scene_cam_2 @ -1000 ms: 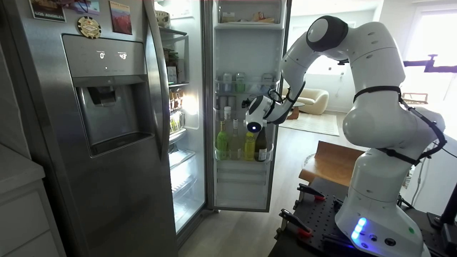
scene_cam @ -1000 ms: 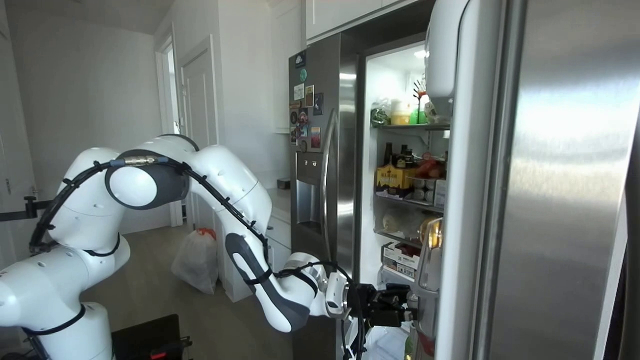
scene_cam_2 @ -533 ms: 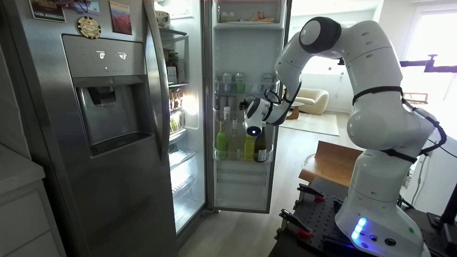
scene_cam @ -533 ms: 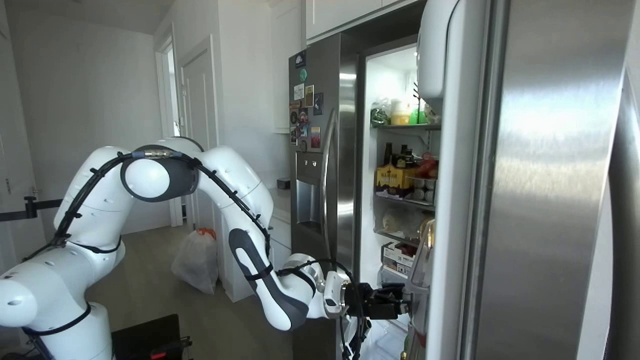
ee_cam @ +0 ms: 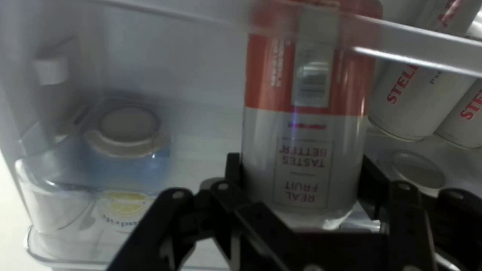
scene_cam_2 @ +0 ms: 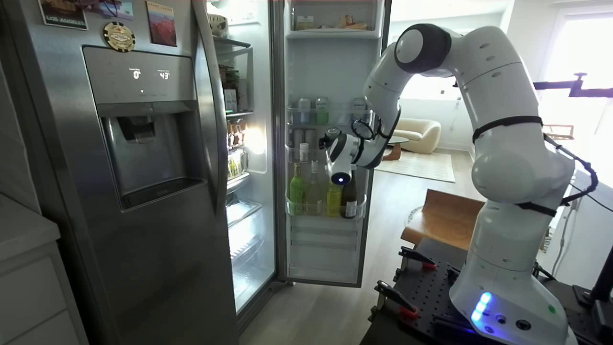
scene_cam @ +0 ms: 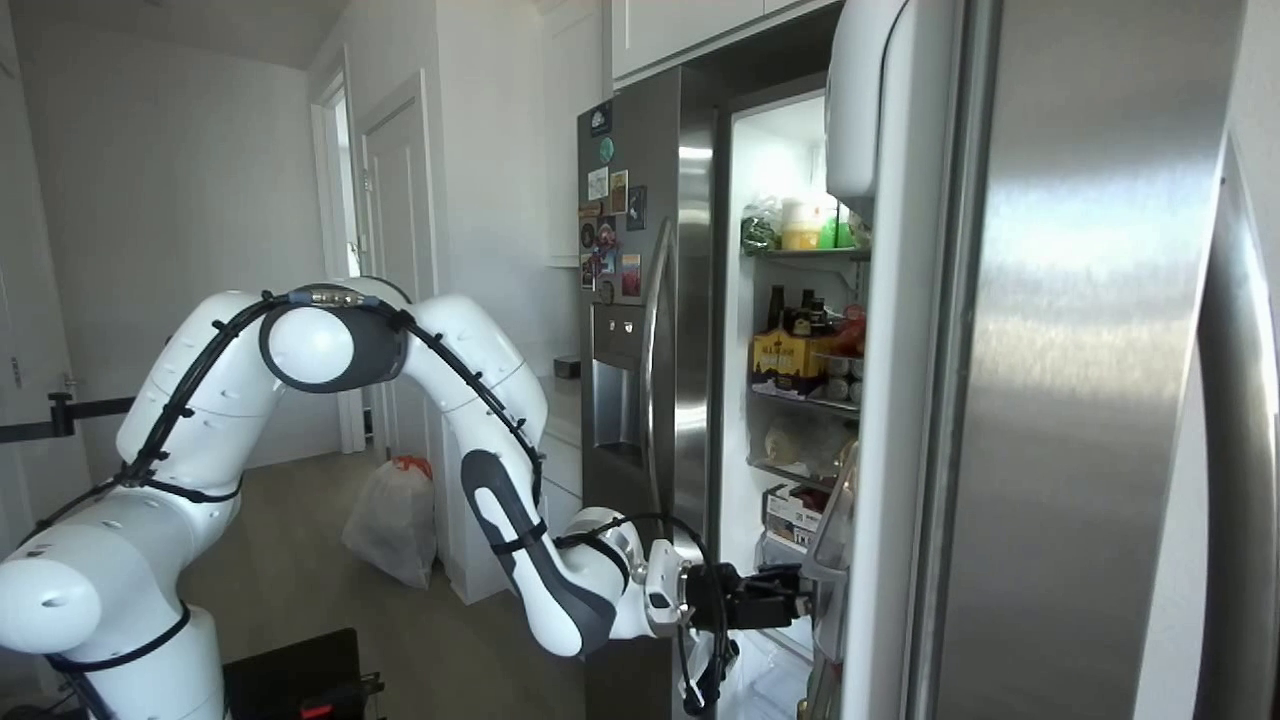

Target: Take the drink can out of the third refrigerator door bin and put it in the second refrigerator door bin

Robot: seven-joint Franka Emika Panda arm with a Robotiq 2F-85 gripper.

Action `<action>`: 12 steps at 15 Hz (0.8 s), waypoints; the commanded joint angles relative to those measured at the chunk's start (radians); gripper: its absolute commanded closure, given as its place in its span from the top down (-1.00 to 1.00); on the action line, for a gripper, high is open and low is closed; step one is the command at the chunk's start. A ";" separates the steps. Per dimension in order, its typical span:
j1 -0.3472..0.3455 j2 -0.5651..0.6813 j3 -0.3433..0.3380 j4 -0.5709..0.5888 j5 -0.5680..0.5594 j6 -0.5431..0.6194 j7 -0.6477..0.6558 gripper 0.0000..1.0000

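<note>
The drink can (ee_cam: 307, 124), with a red band and a silvery-white body, stands between both fingers in the wrist view. Its lettering is upside down there. My gripper (ee_cam: 301, 165) is shut on its lower part. A clear rim crosses its upper part. In an exterior view the can's silvery end (scene_cam_2: 332, 131) shows above the black gripper (scene_cam_2: 328, 141), close below the second door bin (scene_cam_2: 292, 116). The third door bin (scene_cam_2: 290, 154) lies at and below gripper level. In an exterior view my gripper (scene_cam: 800, 590) is beside the open door; the can is mostly hidden there.
White cans (ee_cam: 418, 101) stand in the bin above, at right. A capped container (ee_cam: 130, 126) and a lemon-marked one (ee_cam: 122, 209) are at left. Below, bottles (scene_cam_2: 334, 199) fill the lower bin. The refrigerator door (scene_cam: 905, 400) stands open close to the gripper.
My gripper has moved slightly at the same height with the can. The can's end now shows more clearly above the gripper. The door has swung a little leftward in an exterior view; the arm's elbow has shifted.
</note>
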 commanded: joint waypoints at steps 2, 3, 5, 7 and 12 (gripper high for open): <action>0.113 -0.093 -0.063 -0.059 0.001 -0.089 -0.001 -0.06; 0.132 -0.094 -0.074 -0.062 0.000 -0.111 -0.003 -0.06; 0.153 -0.107 -0.077 -0.076 0.000 -0.151 -0.002 -0.06; 0.172 -0.130 -0.078 -0.086 0.003 -0.179 0.000 -0.06; 0.042 -0.222 -0.019 -0.127 -0.007 -0.089 0.000 -0.06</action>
